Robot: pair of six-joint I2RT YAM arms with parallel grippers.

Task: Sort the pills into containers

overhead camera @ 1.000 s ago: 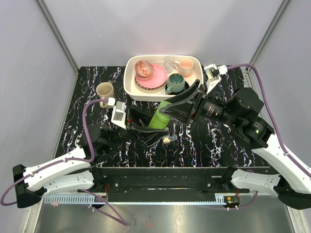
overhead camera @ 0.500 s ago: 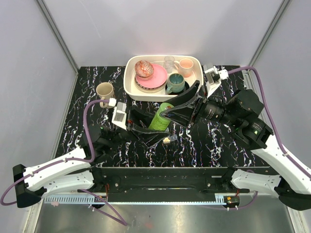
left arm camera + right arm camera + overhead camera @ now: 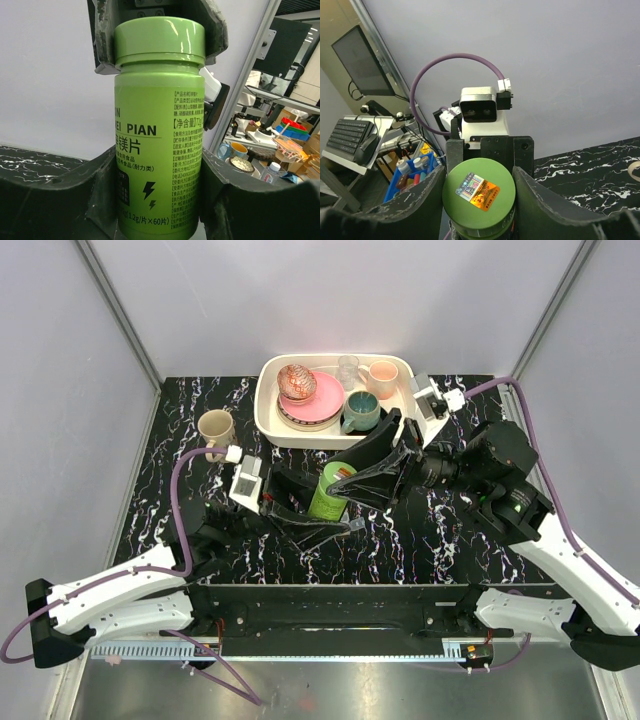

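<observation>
My left gripper point(image 3: 159, 210) is partly closed on the body of a green bottle point(image 3: 160, 130). One dark finger presses each side of the label, low on the bottle. My right gripper point(image 3: 479, 212) comes in from the other side and is closed part way on the bottle's cap point(image 3: 479, 190). Its two fingers sit tight against the rim, left and right of the orange sticker on top. So both of my arms meet at this one bottle near the middle of the table point(image 3: 450, 540), the left gripping the body and the right the lid.

The containers point(image 3: 355, 525) show as a small clear strip lying on the black marbled top. They are just in front of the bottle, beside the tip of my left gripper's nearer finger. I cannot make out the pills; they are too small to pick out from above.

Behind the bottle is a white tray point(image 3: 268, 410). It holds a pink plate point(image 3: 322, 402) with a patterned bowl point(image 3: 296, 382) on it, a teal mug point(image 3: 361, 410), a pink cup point(image 3: 383, 378) and a clear glass point(image 3: 347, 368). A beige mug point(image 3: 215, 426) stands alone on the table, left of the tray.
</observation>
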